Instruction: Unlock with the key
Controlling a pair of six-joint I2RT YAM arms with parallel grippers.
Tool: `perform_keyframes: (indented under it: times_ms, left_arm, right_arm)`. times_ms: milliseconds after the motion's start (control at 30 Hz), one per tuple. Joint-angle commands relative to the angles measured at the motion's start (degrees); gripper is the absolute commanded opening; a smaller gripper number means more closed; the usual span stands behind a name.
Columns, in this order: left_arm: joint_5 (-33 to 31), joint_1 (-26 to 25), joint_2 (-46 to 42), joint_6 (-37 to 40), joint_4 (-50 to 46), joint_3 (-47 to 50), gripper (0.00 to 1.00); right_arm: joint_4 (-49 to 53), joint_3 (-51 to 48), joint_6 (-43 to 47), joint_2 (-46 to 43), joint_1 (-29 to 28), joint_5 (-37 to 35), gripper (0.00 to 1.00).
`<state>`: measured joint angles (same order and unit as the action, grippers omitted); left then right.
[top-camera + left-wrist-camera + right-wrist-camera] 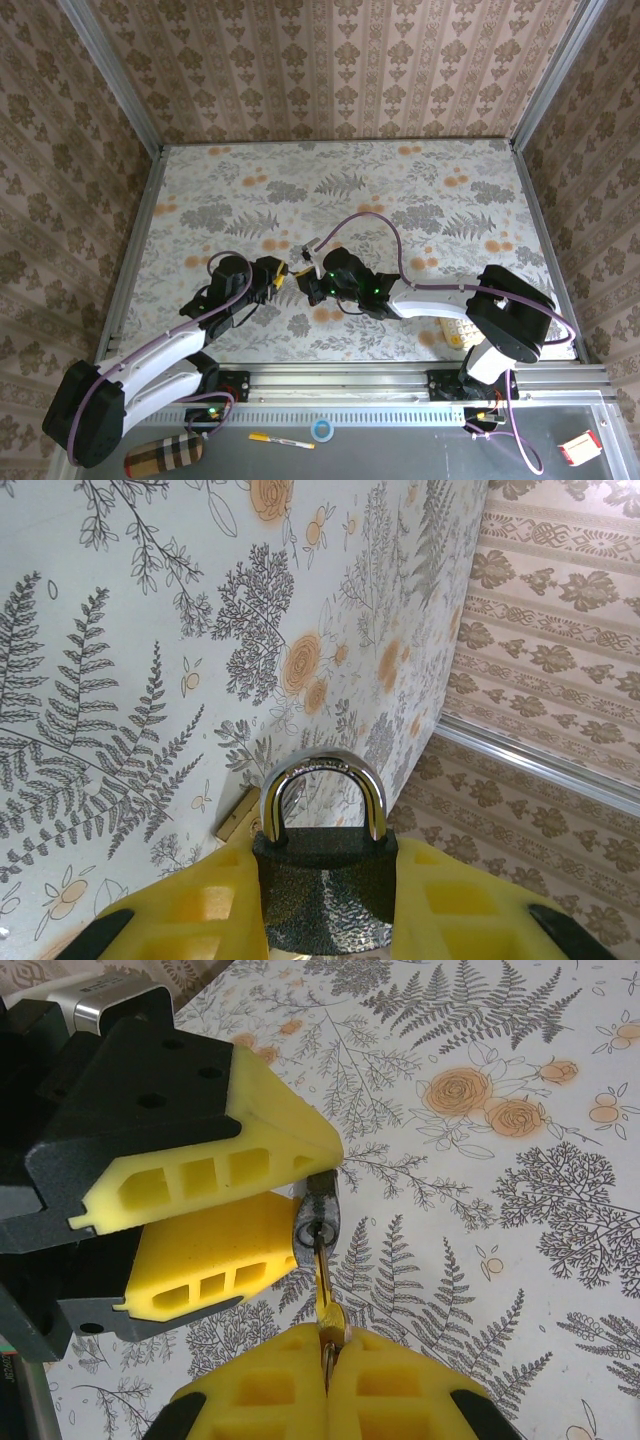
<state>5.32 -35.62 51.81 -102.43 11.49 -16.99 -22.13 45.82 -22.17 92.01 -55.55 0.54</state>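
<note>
So your bench [400, 190] is wrapped in that pale fern-and-orange-flower paper. The walls [340, 60] around it on three sides wear brown damask wallpaper, and aluminium rails [132, 260] run along the edges. Behind the arm bases there's a dark ledge with a pen [282, 440], a roll of tape [321, 430] and a plaid pouch [165, 457] lying on it.

Your left arm [150, 360] stretches low over the bench toward the middle. Your right arm [440, 295] folds across from the other side, so the two wrists meet nose to nose, close together.

Left end effector [322, 865]: partly closed, with its yellow fingers [200, 910] clamped on either side of the padlock [322, 900]. The dark body sits right between the pads, and the silver shackle [323, 780] sticks out past the fingertips with both legs down in the body.

Right end effector [328, 1360]: fully closed, pads pressed together on the head of the key [322, 1285]. The head is buried between the pads, so you can't really make it out. The thin blade pokes straight out ahead of the fingertips, and its tip sits in the keyhole on the bottom of the padlock, just in front of them. From the wrist view I can't tell whether the key is turned at all
</note>
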Motion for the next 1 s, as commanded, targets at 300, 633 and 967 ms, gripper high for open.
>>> perform_keyframes:
  times_ms: [300,633,967]
  left_arm:
    - [0.38,-0.94,0.15,0.90,-2.78,-1.85,0.07]
    - [0.63,-1.21,0.39,0.48,-1.59,-2.99,0.07]
    - [3.04,-2.88,5.29,-0.69,4.92,-3.87,0.06]
  right_arm:
    - [-0.85,2.43,1.13,0.97,-0.32,-0.90,0.00]
    - [-1.87,2.96,0.80,2.84,-0.79,-0.25,0.00]
    - [-0.03,5.22,5.51,3.88,-1.97,0.97,0.00]
